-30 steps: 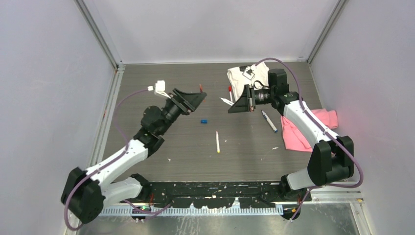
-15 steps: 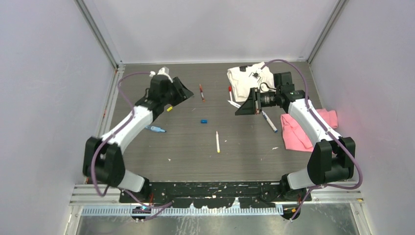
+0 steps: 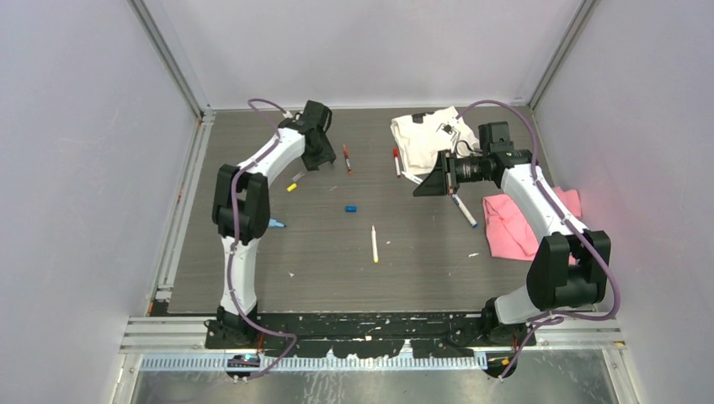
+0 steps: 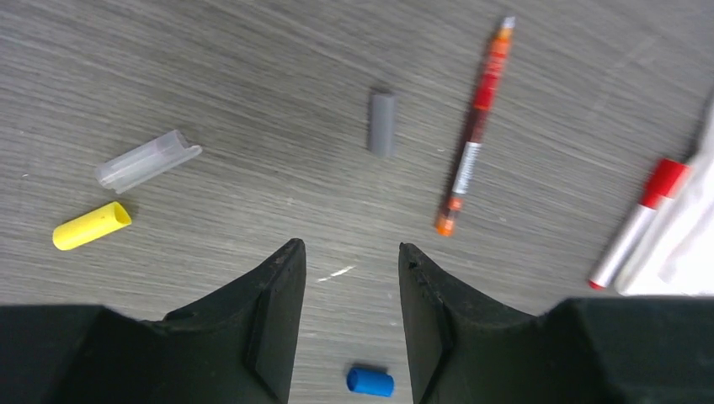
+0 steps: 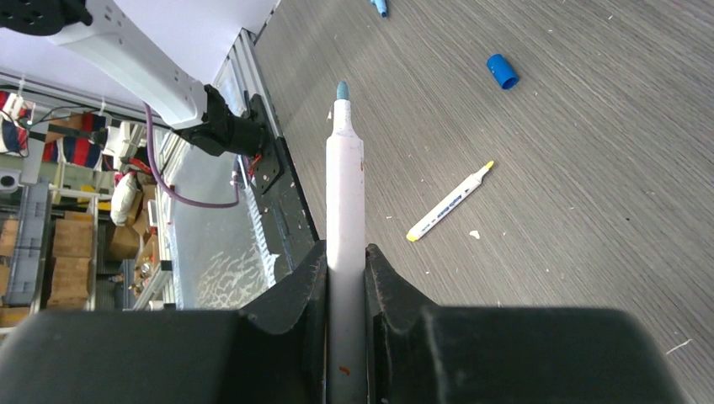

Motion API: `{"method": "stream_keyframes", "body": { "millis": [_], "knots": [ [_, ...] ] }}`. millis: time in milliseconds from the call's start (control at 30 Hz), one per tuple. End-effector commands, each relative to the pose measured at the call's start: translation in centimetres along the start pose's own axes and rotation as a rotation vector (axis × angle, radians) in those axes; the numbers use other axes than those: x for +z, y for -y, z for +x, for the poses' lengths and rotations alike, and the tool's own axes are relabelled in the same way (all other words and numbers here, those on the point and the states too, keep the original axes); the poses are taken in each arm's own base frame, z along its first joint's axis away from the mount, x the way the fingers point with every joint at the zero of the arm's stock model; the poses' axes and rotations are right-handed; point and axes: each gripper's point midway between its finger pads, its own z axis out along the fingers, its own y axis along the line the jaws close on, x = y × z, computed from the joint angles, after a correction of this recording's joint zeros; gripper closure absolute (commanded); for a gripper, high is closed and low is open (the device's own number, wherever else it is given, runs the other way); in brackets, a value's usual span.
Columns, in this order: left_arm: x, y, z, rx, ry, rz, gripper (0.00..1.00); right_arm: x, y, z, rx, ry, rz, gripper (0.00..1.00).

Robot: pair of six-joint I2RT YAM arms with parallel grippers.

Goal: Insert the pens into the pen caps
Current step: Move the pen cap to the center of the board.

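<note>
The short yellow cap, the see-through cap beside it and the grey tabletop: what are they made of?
The short yellow cap looks like smooth opaque plastic, hollow-ended. The see-through cap seems translucent plastic; grain shows through. The grey tabletop is probably matte wood-grain laminate, judging by its streaks.

Grey wood-grain table (image 3: 438, 261), scattered pens (image 3: 375, 244), caps (image 3: 351, 207), white cloth (image 3: 417, 139), pink cloth (image 3: 505, 236)

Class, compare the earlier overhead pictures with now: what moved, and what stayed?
The open, empty left gripper shifted slightly leftward and farther back. The right gripper drew slightly rightward, keeping hold of the white blue-tipped pen. The small blue cap and yellow-tipped white pen stayed put.
</note>
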Motion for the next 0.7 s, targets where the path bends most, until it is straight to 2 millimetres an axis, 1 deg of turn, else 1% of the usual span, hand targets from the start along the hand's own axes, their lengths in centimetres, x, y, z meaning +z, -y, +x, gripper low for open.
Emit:
{"method": "stream_keyframes", "body": {
  "millis": [0, 100, 133, 200, 300, 433, 500, 667],
  "knots": [
    [0.6, -1.0, -0.8, 0.010, 0.023, -0.118, 0.54, -0.2, -0.1, -0.7, -0.050, 0.009, -0.008, 0.99],
    [1.9, -0.4, -1.7, 0.030, 0.034, -0.130, 0.55, -0.2, -0.1, -0.8, -0.048, 0.011, -0.014, 0.99],
    [2.3, 0.0, -2.1, 0.036, 0.036, -0.127, 0.57, -0.2, -0.1, -0.9, -0.049, 0.012, -0.015, 0.99],
    [3.1, 0.7, -2.4, 0.049, 0.030, -0.114, 0.60, -0.3, -0.2, -0.9, -0.048, 0.012, -0.016, 0.99],
    [4.3, 1.4, -2.8, 0.058, 0.025, -0.111, 0.60, -0.3, -0.1, -0.9, -0.046, 0.014, -0.016, 0.99],
    [5.6, 1.3, -2.9, 0.063, 0.021, -0.131, 0.60, -0.5, 0.0, -1.0, -0.041, 0.019, -0.012, 0.99],
    [5.8, 1.5, -3.1, 0.066, 0.024, -0.129, 0.60, -0.6, 0.0, -1.0, -0.039, 0.021, -0.013, 0.99],
    [6.6, 1.6, -2.5, 0.072, 0.003, -0.124, 0.66, -0.6, 0.2, -1.0, -0.034, 0.022, -0.015, 0.99]
  ]
}}
